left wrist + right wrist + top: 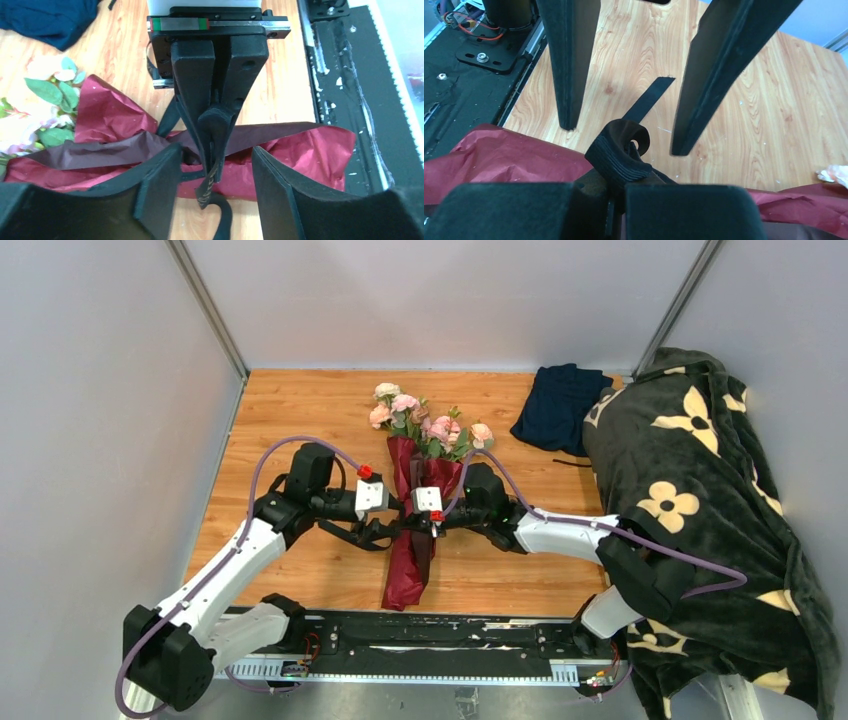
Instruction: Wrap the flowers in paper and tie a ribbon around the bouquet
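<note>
1. While its jaws pinch shut on the ribbon [620, 159], the right gripper [214, 150] sits over the paper [300, 150] at mid-length.
2. Facing it, the left gripper [215, 195] stands open, gripping nothing.
3. That paper wraps the flowers [425, 420], lying on the table [300, 410].

left arm [235, 562] and right arm [562, 534] meet over the middle of the bouquet [405, 575] on the wooden table [300, 410].
</note>
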Controlling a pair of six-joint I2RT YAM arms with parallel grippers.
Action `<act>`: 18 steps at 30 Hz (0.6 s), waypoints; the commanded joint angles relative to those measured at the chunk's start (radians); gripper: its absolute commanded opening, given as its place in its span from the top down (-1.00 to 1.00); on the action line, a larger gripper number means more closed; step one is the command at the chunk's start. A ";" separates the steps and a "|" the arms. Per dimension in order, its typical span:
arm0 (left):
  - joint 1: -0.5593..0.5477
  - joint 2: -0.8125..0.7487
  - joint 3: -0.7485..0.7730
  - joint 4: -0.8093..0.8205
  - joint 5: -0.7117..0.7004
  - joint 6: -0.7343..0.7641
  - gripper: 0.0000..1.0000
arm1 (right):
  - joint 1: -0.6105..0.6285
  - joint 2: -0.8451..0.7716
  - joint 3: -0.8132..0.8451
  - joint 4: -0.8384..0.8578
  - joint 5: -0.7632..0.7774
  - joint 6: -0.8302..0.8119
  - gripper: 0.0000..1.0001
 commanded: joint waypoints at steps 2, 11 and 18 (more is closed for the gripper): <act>-0.027 0.002 -0.050 0.276 -0.027 -0.250 -0.15 | -0.006 0.003 0.047 -0.056 0.023 -0.050 1.00; -0.071 -0.012 -0.106 0.429 -0.037 -0.405 0.33 | -0.004 0.002 0.043 -0.048 0.053 -0.029 1.00; -0.079 -0.021 -0.110 0.478 -0.092 -0.465 1.00 | -0.010 -0.038 0.062 -0.148 0.138 0.021 0.45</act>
